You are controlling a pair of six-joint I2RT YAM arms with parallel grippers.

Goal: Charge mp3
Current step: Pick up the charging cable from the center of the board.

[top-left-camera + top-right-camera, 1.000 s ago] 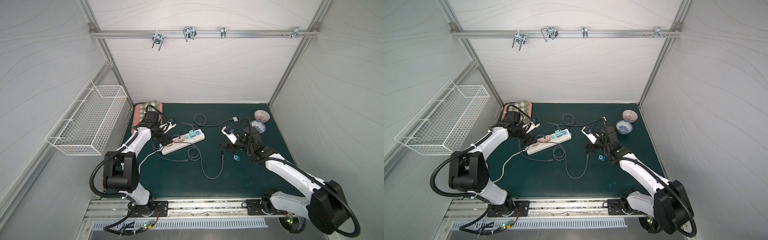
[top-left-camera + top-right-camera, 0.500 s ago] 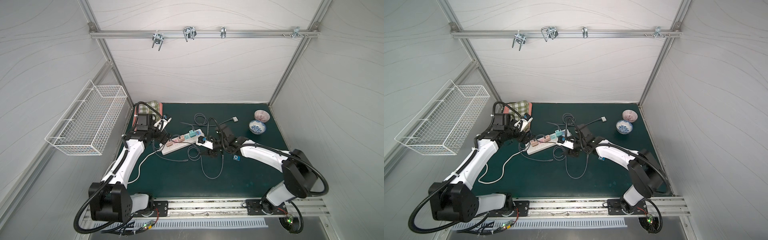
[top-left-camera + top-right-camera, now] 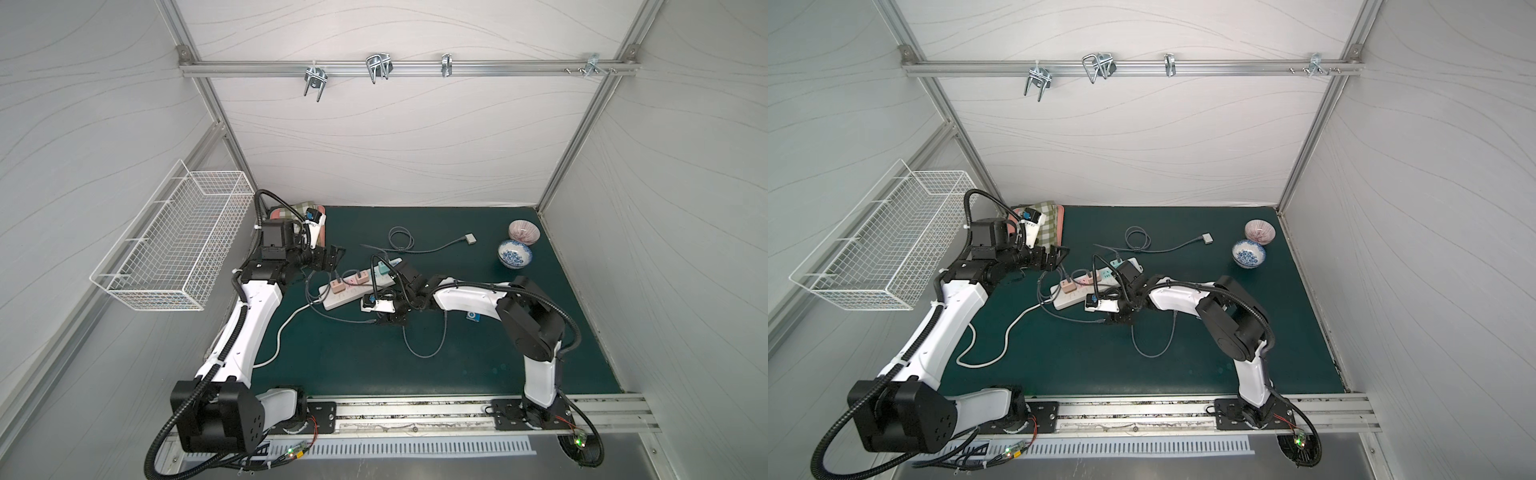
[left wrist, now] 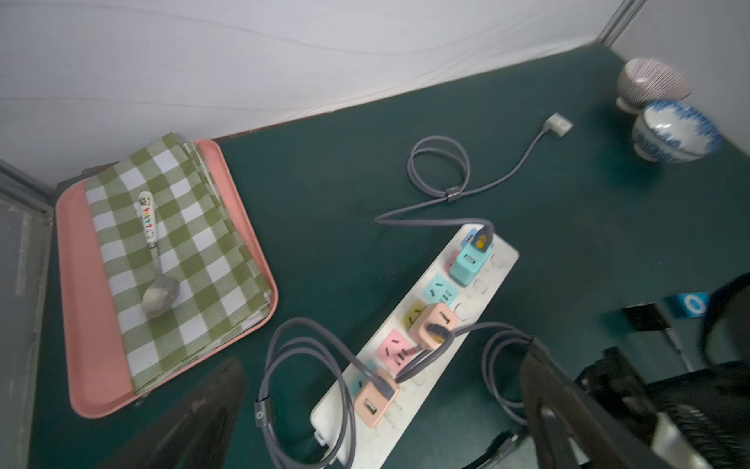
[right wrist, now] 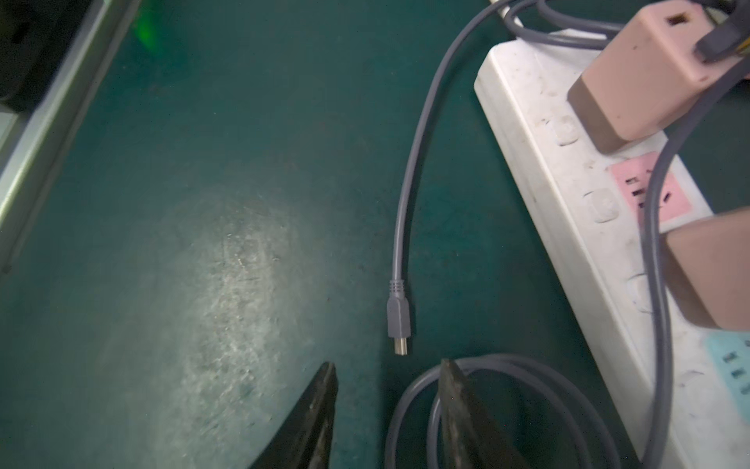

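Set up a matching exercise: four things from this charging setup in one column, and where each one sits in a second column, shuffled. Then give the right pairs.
Things
1. spoon
2. blue mp3 player
3. loose cable plug
4. teal charger cube

Places
A. plugged into the white power strip
B. just ahead of the right pincer
C. on the green checked cloth
D. on the bare mat, apart from the cables

Pairs: 1-C, 2-D, 3-B, 4-A
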